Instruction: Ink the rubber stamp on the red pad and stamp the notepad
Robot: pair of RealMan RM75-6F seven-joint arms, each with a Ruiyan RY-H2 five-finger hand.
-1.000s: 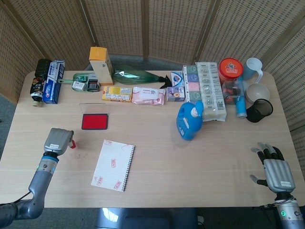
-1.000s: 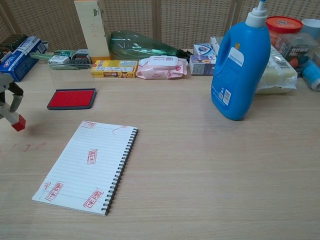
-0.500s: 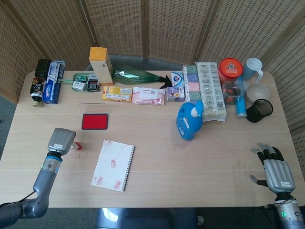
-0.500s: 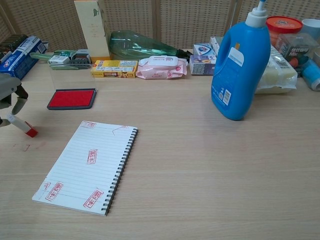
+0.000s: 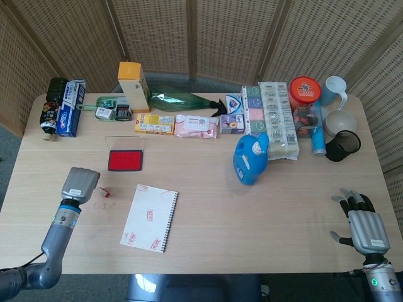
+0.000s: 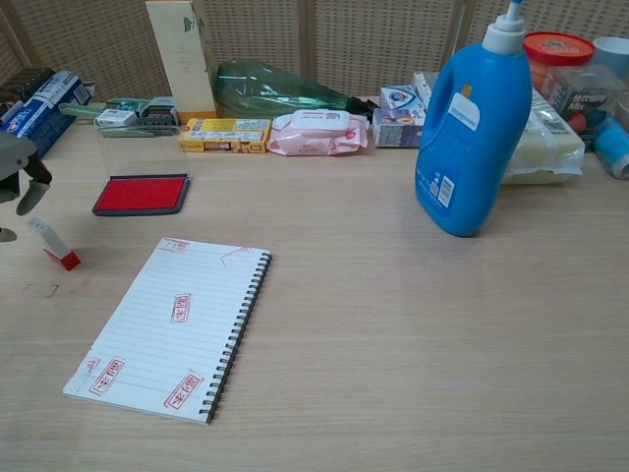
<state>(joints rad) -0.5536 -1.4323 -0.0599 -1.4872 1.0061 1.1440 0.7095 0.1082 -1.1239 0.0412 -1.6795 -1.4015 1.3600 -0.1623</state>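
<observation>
The robot's left hand [image 5: 80,184] hovers with fingers apart and holding nothing, just beside the rubber stamp [image 6: 55,243], which lies tilted on the table [image 5: 264,207]. The red pad [image 5: 124,160] sits open nearby, the stamped notepad [image 5: 150,217] beside it. The right hand [image 5: 365,226] rests spread and empty at the near corner.

Red ink pad [image 6: 141,194]; white lined notepad [image 6: 170,325], red stamp marks; blue detergent bottle [image 6: 472,129]; pale wood-grain table [image 6: 413,334]; green bottle [image 6: 280,90].

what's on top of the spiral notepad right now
Only red stamp prints on the open page of the spiral notepad; no object rests on it. Pages underneath are covered.
</observation>
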